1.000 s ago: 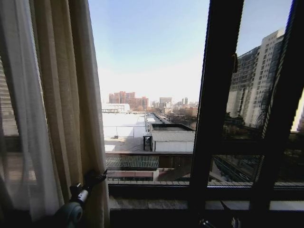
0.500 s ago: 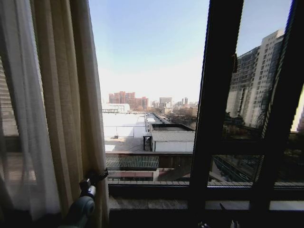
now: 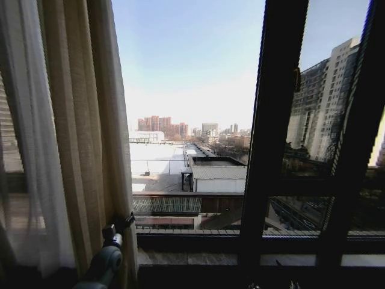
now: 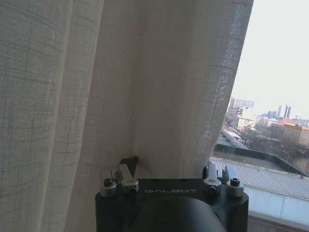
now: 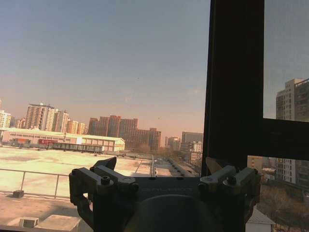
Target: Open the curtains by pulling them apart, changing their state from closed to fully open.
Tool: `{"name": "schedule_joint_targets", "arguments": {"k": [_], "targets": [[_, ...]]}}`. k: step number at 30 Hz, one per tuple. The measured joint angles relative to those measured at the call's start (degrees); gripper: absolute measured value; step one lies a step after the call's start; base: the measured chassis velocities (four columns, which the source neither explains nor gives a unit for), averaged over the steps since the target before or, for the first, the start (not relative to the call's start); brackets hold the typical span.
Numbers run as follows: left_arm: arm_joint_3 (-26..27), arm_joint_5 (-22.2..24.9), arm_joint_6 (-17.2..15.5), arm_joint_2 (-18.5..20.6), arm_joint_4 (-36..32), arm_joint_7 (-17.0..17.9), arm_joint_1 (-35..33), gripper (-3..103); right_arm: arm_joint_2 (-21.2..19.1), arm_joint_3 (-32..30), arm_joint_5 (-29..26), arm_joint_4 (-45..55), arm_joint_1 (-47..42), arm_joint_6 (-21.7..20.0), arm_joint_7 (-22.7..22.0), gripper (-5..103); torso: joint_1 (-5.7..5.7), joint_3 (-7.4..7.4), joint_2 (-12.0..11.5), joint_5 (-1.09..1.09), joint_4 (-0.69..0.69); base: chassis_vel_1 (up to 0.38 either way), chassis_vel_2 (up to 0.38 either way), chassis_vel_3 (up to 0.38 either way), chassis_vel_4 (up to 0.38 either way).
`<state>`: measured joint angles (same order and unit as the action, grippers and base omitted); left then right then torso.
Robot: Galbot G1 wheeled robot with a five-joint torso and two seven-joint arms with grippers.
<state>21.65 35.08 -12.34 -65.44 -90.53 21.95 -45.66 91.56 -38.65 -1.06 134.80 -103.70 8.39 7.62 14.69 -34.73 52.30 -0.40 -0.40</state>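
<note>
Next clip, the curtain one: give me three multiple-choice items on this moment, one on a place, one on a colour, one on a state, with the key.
1. Where does the bunched curtain hang in the head view?
A. on the left
B. across the middle
C. on the right

2. What colour are the window frame bars?
A. white
B. dark
C. red

3. How does the left gripper stand?
A. far from the fabric
B. on the window sill
C. at the curtain's inner edge, low down

Key: 1 A, the beige folds are gathered at the left; 2 B, the bars show near black against the sky; 3 C, its fingers meet the fabric edge above the sill.
</note>
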Motion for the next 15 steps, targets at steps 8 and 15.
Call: {"name": "schedule_joint_targets", "arguments": {"k": [8,15], "targets": [[0.5,0.0,0.1,0.2,-0.6,0.0,-0.7,35,-0.4,-0.1,-0.1,0.4,-0.1,0.0,0.0,100,0.0,0.0,0.0,0.0,0.0,0.0,0.0,0.0,0.0],[0.8,0.1,0.1,0.4,-0.9,0.0,-1.3,8,-0.6,-0.1,-0.9,0.8,-0.1,0.0,-0.2,100,0.0,0.0,0.0,0.0,-0.01,0.0,0.0,0.0,0.0]]}}
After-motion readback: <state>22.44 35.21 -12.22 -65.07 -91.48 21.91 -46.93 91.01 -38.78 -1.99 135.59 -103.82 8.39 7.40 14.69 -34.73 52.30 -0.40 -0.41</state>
